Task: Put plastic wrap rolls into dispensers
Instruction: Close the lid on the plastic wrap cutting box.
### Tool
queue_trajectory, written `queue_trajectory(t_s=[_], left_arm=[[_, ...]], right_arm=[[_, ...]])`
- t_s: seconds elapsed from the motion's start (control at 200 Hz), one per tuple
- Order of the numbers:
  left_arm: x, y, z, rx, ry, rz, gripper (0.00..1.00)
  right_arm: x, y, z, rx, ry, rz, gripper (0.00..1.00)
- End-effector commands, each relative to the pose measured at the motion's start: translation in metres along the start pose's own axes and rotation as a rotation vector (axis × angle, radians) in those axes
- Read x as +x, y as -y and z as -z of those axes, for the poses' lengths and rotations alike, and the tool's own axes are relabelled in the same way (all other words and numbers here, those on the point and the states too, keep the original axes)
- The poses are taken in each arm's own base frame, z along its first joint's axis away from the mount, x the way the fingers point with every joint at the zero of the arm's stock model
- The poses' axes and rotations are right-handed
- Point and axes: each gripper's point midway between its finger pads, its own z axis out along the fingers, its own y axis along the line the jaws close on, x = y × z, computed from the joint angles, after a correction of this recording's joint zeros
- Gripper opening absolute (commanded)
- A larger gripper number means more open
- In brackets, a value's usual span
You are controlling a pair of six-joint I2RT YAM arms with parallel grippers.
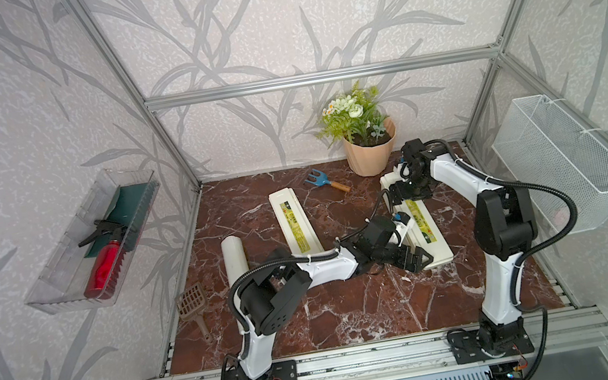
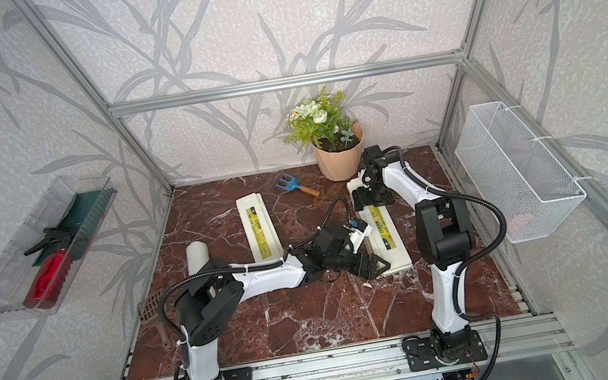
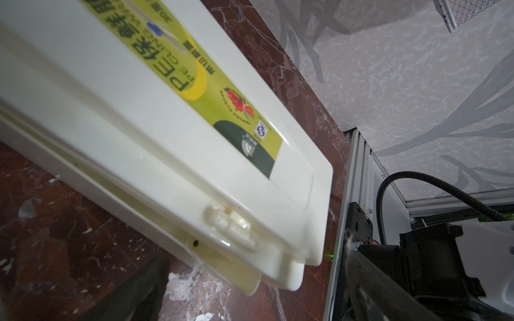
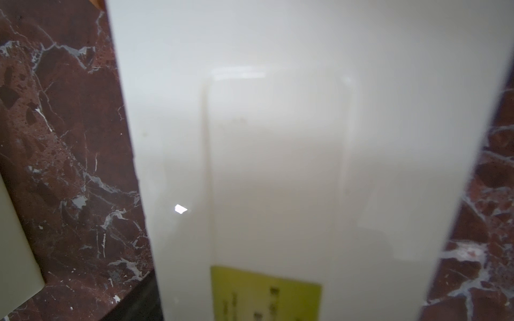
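Count: two dispensers, one plastic wrap roll (image 1: 234, 256) visible. The roll lies on the bench (image 1: 355, 315), left of the left dispenser (image 1: 295, 221). Left jaws stand apart at the near end of the right dispenser (image 1: 423, 225). Right jaws are at its far end, state indeterminable. Risk: uneven pushing could skid or twist this dispenser.

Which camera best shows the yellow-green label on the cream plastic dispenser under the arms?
Left wrist: yellow-green label close, print readable. Both top views: small strip, partly hidden. Right wrist: one blurred end.
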Motion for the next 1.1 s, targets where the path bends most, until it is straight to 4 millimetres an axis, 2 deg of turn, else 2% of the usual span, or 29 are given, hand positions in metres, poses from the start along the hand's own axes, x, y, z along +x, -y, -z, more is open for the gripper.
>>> queue_trajectory(t_s=[0.0,0.105,0.245,0.58,0.825,1.095], left_arm=[[-0.007,0.002,-0.006,0.003,0.037,0.011,0.99],[-0.010,0.002,-0.006,0.008,0.059,0.016,0.99],[-0.003,-0.005,-0.010,-0.001,0.047,0.035,0.99],[0.000,-0.011,-0.013,-0.014,0.038,0.046,0.99],[-0.001,-0.016,-0.013,-0.027,0.045,0.048,0.99],[-0.001,-0.020,-0.015,-0.039,0.046,0.055,0.99]], right_arm=[[-0.014,-0.001,0.018,-0.005,0.087,-0.011,0.72],[-0.018,-0.001,0.016,-0.011,0.117,-0.033,0.72],[-0.022,-0.003,0.018,-0.026,0.143,-0.049,0.72],[-0.021,0.000,0.014,-0.041,0.153,-0.045,0.71],[-0.022,0.002,0.014,-0.111,0.163,-0.126,0.69],[-0.021,0.004,0.013,-0.106,0.174,-0.094,0.69]])
